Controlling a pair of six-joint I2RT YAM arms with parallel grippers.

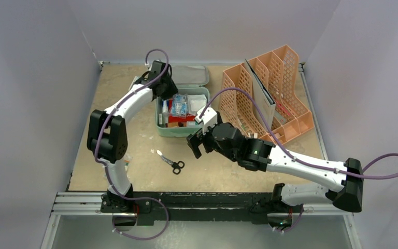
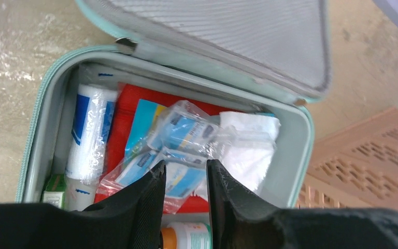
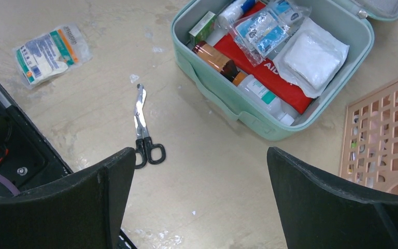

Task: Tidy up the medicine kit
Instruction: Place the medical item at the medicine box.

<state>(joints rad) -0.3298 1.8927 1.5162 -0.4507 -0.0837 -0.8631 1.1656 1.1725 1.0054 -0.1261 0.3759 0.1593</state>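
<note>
The left jaws (image 2: 186, 163) stand a little apart over the open kit. Just past their tips lies a clear plastic packet of blue-and-white sachets (image 2: 181, 137). We cannot tell whether the tips touch it, but nothing looks pinched. We read this as the start of a grasp on that packet.

The right jaws (image 3: 199, 155) are spread wide and empty. They hang above the bare surface (image 3: 197, 207), between the black-handled metal scissors (image 3: 144, 129) and the kit's front wall.

The mint-green square plastic medicine kit (image 1: 184, 132) sits mid-surface, with its grey-lined lid (image 2: 228, 36) folded back behind it. Inside it we see:
- a white roll with blue print (image 2: 90, 135)
- a flat red pouch (image 3: 274, 78)
- an amber bottle (image 3: 217, 59)
- a wrapped white gauze pad (image 3: 313, 57)

Two things lie outside the kit: the scissors, and a flat white packet with green and orange print (image 3: 49, 52) further off, near the left arm's base.

The scissors look like the likely next pick for the right arm. They lie thin and flat, so the jaws would have to come down square across the blades or handles and close low against the surface.

The kit is already crowded, and the left arm hangs over it, so it should clear away before anything else goes in. The peach mesh file rack (image 1: 269, 88) stands close on the kit's right and narrows the approach from that side.
</note>
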